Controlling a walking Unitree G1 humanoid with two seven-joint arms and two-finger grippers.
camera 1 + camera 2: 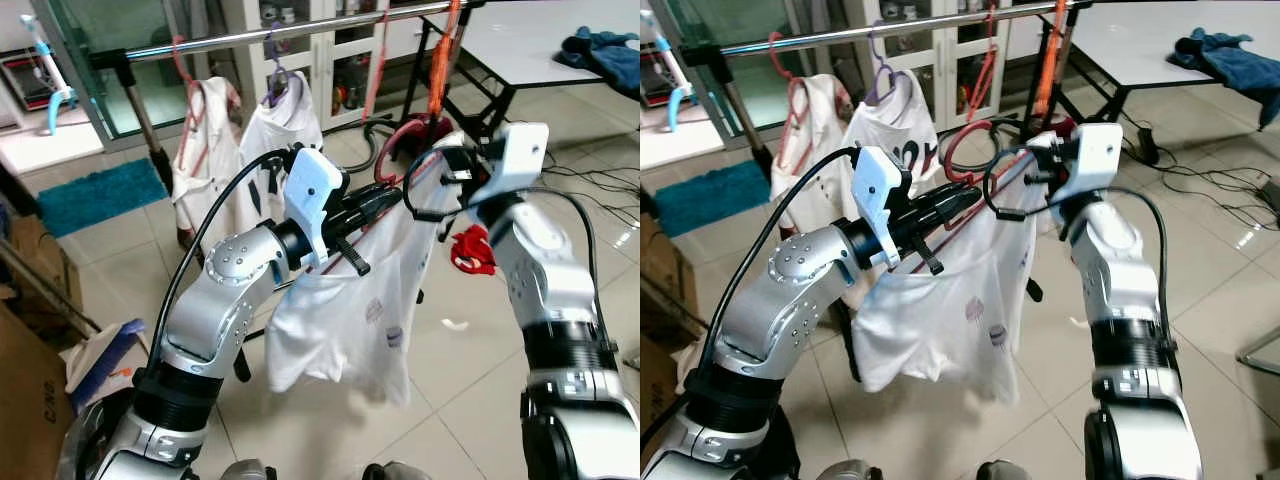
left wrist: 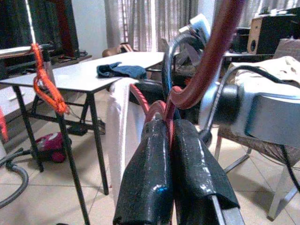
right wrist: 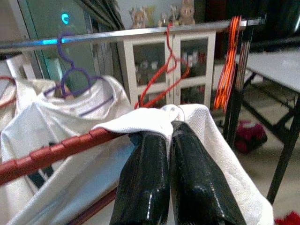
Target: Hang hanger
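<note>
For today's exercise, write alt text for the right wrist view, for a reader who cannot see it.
The right gripper, its two black fingers shut, pinches the white shirt draped over a red hanger. Behind it a metal rail carries another white shirt on a purple hanger, an empty red hanger and a bundle of orange cord.

Both silver arms raised, bent at elbows, meeting at the red hanger (image 1: 970,150). Left gripper (image 2: 169,129) pinched tight on its neck just below the hook. Right gripper (image 3: 169,129) clamped at its shoulder end, fingers pressed together through white cloth.
</note>
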